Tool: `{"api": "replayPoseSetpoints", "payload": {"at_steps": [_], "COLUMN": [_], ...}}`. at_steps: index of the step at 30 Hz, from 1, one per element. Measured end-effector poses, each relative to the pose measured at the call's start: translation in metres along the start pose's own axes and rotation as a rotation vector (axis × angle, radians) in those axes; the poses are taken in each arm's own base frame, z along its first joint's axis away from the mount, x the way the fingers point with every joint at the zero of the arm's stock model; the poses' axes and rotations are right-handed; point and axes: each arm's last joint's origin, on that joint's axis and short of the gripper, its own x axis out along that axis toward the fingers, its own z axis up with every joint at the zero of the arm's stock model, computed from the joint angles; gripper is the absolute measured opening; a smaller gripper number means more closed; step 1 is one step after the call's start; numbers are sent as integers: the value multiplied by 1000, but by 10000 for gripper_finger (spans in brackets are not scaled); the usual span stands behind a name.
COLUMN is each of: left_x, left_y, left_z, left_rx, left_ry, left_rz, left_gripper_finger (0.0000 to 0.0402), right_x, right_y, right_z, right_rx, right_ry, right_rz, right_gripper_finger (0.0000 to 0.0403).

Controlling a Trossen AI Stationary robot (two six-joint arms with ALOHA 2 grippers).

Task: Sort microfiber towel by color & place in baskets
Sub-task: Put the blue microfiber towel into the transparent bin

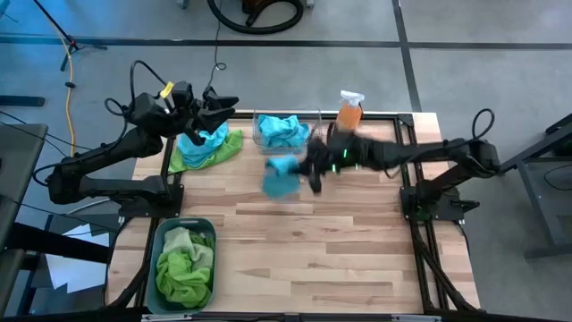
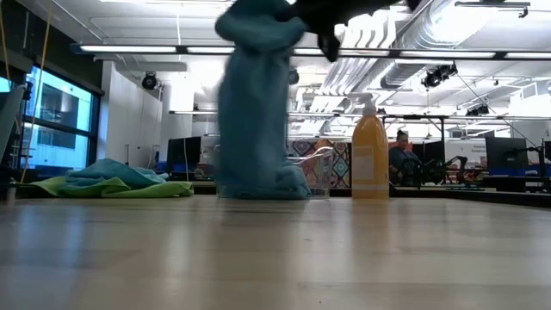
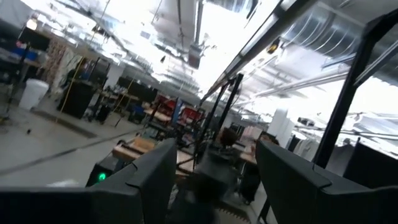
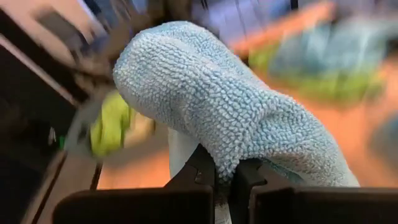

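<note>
At the near left corner of the worktop (image 1: 295,241), lime green towels (image 1: 185,264) are seen heaped in the teal-grey basket (image 1: 162,234). Above the middle, a turquoise towel (image 1: 281,176) is pinched between the pressed-together fingers of the right claw (image 1: 311,172) and hangs down clear of the wood. Farther back, the clear basket (image 1: 261,143) is filled with turquoise cloth (image 1: 281,130) beside an orange spray bottle (image 1: 349,112), while the left claw (image 1: 219,107), its fingers spread, is held over a turquoise-on-green pile (image 1: 207,147) at the far left.
</note>
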Motion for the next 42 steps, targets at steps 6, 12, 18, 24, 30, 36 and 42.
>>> {"api": "replayPoseSetpoints", "payload": {"at_steps": [6,12,18,24,30,36,42], "left_x": [0,-1,-2,-2,-4,-7,-8], "left_y": [-3,-3,-1,-3,-5,-9,-10], "left_z": [8,13,14,17,19,21,22], "left_rx": [25,31,74,145,173,174,177], "left_ry": [-94,-183,-231,-261,-270,-257,-252], "left_rz": [-7,60,141,133,129,81,64], "left_gripper_finger": [209,209,209,209,209,209,209], "right_x": [-23,-48,-48,-17,8,3,-1], "right_y": [-58,-81,-103,-124,-146,-153,-155], "right_z": [51,104,141,148,130,106,89], "right_rx": [-36,-151,-127,-48,77,163,280], "right_ry": [-219,-322,-314,-275,-168,42,186], "right_rz": [-13,-125,-205,-252,-371,-600,-677], "right_gripper_finger": [1,1,0,0,0,0,0]}}
